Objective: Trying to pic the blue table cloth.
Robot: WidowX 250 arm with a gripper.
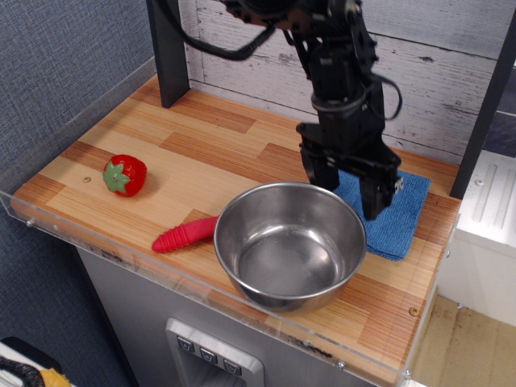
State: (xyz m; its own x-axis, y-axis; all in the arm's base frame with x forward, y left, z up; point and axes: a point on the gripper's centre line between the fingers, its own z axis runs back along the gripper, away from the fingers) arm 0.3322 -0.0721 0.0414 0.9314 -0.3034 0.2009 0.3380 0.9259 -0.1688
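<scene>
The blue table cloth [395, 224] lies flat on the wooden counter at the back right, partly hidden by my arm and by the steel bowl. My black gripper [345, 193] hangs over the cloth's left part, just behind the bowl's far rim. Its two fingers are spread wide apart, with nothing between them. The left fingertip is near the bowl rim and the right fingertip [371, 201] is over the cloth.
A steel bowl [289, 242], partly hiding a separate red-handled utensil, sits in front of the cloth, near the counter's front edge. A red toy strawberry [125, 175] lies at the left. A dark post [168, 48] stands at the back left. A clear acrylic rim [161, 266] edges the counter.
</scene>
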